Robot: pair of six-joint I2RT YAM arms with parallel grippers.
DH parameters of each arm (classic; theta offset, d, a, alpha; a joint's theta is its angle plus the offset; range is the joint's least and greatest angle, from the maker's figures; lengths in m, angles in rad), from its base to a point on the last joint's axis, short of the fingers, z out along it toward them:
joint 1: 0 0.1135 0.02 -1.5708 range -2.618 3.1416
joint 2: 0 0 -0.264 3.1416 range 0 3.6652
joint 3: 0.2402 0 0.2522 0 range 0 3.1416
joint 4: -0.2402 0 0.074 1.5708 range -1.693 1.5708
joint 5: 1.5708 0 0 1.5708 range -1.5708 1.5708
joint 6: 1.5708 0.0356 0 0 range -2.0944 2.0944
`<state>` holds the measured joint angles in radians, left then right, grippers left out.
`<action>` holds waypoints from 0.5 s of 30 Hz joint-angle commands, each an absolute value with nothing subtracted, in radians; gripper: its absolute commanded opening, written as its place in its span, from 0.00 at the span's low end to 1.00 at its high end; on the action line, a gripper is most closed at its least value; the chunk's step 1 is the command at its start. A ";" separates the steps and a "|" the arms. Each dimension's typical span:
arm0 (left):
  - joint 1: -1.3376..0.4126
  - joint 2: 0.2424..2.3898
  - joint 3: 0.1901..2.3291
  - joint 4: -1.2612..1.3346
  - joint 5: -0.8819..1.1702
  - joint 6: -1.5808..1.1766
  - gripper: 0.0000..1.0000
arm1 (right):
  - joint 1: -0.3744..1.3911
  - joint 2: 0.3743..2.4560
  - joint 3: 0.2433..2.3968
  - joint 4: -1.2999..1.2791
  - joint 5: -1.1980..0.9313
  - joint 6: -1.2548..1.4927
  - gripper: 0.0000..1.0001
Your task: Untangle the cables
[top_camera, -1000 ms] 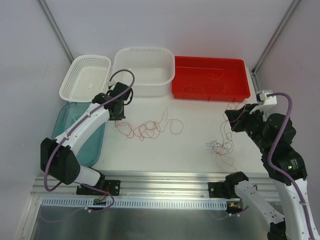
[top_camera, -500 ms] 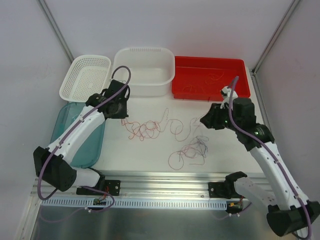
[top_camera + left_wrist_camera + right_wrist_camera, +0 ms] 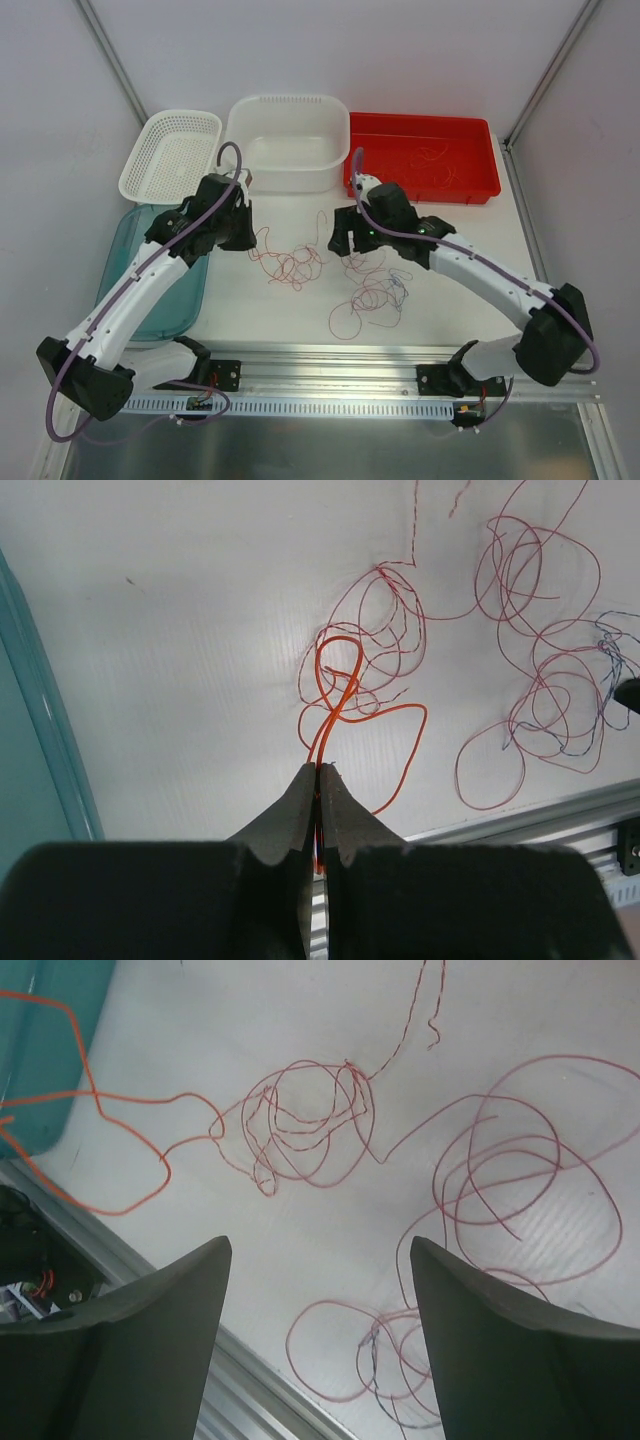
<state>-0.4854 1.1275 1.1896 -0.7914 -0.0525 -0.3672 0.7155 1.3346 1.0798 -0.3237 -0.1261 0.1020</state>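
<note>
Left claw (image 3: 318,771): pressed together, pinching the orange wire (image 3: 340,695) between its tips.
Orange wire: leaves the left claw's tips, runs forward and curls into loops just ahead of them, one loop swinging out to the claw's right.
Right claw (image 3: 318,1260): spread wide, nothing between the fingers, hanging over the table (image 3: 450,320).
Red tangle (image 3: 375,630): thin red loops on the table straight ahead of the left claw, meeting the orange wire's loops; in the right wrist view it lies ahead of the right claw.
Mixed tangle (image 3: 560,700): red loops with a few dark strands, well to the right of the left claw and directly below the right claw.
Red tray (image 3: 420,190): beyond the right claw; several thin loose wires (image 3: 430,160) lie inside it.
White tub (image 3: 287,175): beyond both claws, between them.
White basket (image 3: 170,150): beyond the left claw, to its left.
Teal tray (image 3: 40,680): on the table at the left claw's left side.
</note>
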 commanded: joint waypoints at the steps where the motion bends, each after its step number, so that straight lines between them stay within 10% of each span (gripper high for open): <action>1: -0.492 1.072 1.161 -0.772 -0.002 -0.402 0.00 | 0.773 1.451 1.160 -0.198 -0.046 0.164 0.76; 15: -0.494 0.927 1.040 -0.756 0.031 -0.439 0.00 | 0.972 1.919 1.382 -0.170 0.173 0.137 0.70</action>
